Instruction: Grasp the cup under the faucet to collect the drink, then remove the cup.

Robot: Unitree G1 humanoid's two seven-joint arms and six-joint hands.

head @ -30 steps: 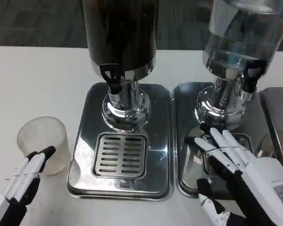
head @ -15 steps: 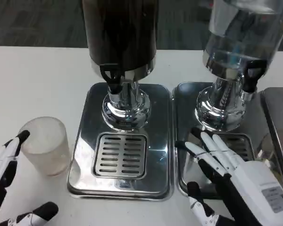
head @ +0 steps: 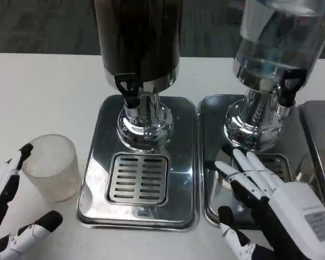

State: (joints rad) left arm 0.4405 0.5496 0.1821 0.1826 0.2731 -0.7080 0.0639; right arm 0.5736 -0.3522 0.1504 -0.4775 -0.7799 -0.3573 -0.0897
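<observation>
One light, thin, easily crushed cup [head: 50, 165] is waiting; I'm bracketing its mid-wall with my spread, empty left hand [head: 11, 211].

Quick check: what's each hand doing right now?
Left hand: open, fingers spread beside the cup, not gripping it.
Right hand: open, holding nothing.

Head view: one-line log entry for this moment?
phase: pre-grasp | left hand: open, flanking cup, no grip | cup: upright on table, left of drip tray | right hand: open over right tray
</observation>
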